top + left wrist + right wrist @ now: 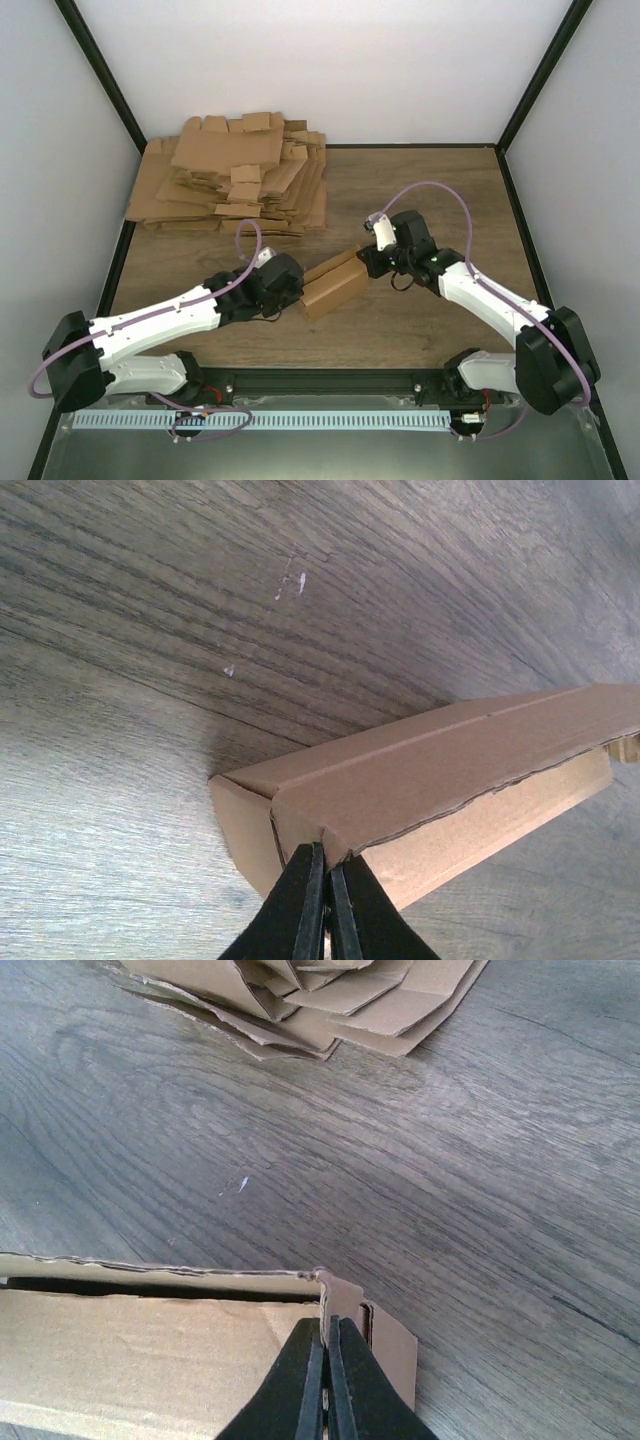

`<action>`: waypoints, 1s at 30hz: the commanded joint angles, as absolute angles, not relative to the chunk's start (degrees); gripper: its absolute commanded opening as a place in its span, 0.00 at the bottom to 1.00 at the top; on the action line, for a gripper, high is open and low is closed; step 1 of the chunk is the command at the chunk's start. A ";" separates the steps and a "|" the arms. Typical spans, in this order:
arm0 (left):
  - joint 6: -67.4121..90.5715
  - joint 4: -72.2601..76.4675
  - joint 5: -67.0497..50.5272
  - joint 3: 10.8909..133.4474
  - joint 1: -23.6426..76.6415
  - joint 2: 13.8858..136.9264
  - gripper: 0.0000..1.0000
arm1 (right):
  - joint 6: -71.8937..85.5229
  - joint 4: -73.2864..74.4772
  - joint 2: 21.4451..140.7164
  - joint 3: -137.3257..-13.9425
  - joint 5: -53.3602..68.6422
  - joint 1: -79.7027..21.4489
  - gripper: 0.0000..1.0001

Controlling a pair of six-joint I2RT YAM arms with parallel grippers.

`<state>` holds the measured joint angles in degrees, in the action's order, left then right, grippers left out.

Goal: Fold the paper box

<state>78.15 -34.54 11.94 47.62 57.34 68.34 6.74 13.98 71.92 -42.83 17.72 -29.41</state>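
The paper box [335,285] is a small brown carton held up above the wooden table between the two arms, its long axis running from lower left to upper right. At its near-left end my left gripper [297,290] is shut. In the left wrist view the black fingertips [328,858] pinch a cardboard edge at the box [450,770] end corner. My right gripper [368,262] is shut at the far-right end. The right wrist view shows it [327,1326] clamping a thin upright flap of the box [140,1350], whose long top seam stands slightly ajar.
A big loose pile of flat brown cardboard blanks [235,175] lies at the back left of the table, and its edge shows in the right wrist view [320,990]. A black frame rail [320,380] runs along the near edge, and white walls enclose the table.
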 commanded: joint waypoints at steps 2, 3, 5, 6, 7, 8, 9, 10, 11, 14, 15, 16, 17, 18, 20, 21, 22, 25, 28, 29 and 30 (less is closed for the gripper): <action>81.65 -34.30 15.46 47.11 61.18 70.80 0.04 | 7.05 13.14 68.89 -41.59 20.55 -30.54 0.02; 82.54 -33.88 15.93 46.72 62.03 71.09 0.04 | 7.15 13.06 68.59 -41.31 20.50 -30.56 0.02; 83.72 -32.41 16.57 46.02 63.45 71.66 0.04 | 7.24 12.80 68.03 -40.75 20.52 -30.58 0.02; 84.66 -32.13 17.35 45.82 64.24 72.03 0.04 | 7.33 12.69 67.73 -40.40 20.43 -30.57 0.02; 85.25 -31.70 18.25 45.73 65.11 72.24 0.04 | 7.41 12.51 67.45 -40.12 20.20 -30.55 0.02; 85.82 -31.46 19.26 45.57 66.07 72.48 0.04 | 7.56 12.39 67.24 -39.65 20.17 -30.54 0.02; 86.28 -31.09 19.88 45.40 66.51 72.52 0.04 | 7.67 12.19 67.06 -39.30 20.24 -30.56 0.02; 86.42 -30.42 20.22 45.16 66.80 72.46 0.04 | 7.81 11.99 66.88 -38.93 20.33 -30.56 0.02; 86.43 -29.36 20.35 44.95 66.94 72.43 0.04 | 8.07 11.91 66.70 -38.64 20.49 -30.54 0.02; 84.76 -27.26 20.54 44.52 67.05 72.66 0.04 | 9.14 11.50 65.53 -37.49 20.61 -30.58 0.01; 83.57 -26.59 20.84 44.54 66.98 72.80 0.04 | 9.70 11.06 64.84 -36.99 20.40 -30.55 0.01; 81.99 -26.00 21.46 44.79 67.04 72.93 0.04 | 10.39 10.81 64.19 -36.47 20.15 -30.50 0.01; 80.59 -25.67 22.31 45.06 67.08 73.01 0.04 | 10.83 10.54 63.57 -36.10 19.84 -30.56 0.01; 78.89 -25.08 23.25 45.33 67.03 72.99 0.04 | 11.02 10.35 63.06 -35.74 19.73 -30.57 0.01; 76.11 -24.67 25.66 46.16 66.91 72.81 0.04 | 11.41 10.39 62.33 -35.60 19.31 -30.53 0.01; 74.67 -24.63 27.19 46.63 66.89 72.67 0.04 | 11.49 10.57 62.11 -35.60 19.14 -30.57 0.01; 73.54 -24.78 28.28 47.14 66.82 72.58 0.04 | 11.58 10.95 61.92 -35.61 19.01 -30.58 0.01; 71.16 -25.17 29.51 47.85 66.75 72.60 0.04 | 12.02 12.03 60.88 -34.96 18.00 -30.53 0.01; 70.07 -23.20 27.85 46.71 66.80 72.59 0.04 | 12.19 12.98 59.52 -33.91 15.73 -30.51 0.01; 69.83 -22.52 27.24 46.25 66.80 72.90 0.04 | 11.98 13.27 59.28 -33.80 15.13 -30.52 0.01; 69.87 -22.16 26.95 46.01 66.80 73.14 0.04 | 11.82 13.73 59.16 -33.82 14.42 -30.50 0.01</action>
<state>72.95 -28.77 27.97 46.15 66.39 72.05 11.46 11.97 60.62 -34.33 13.98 -29.36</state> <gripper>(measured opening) 0.039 0.016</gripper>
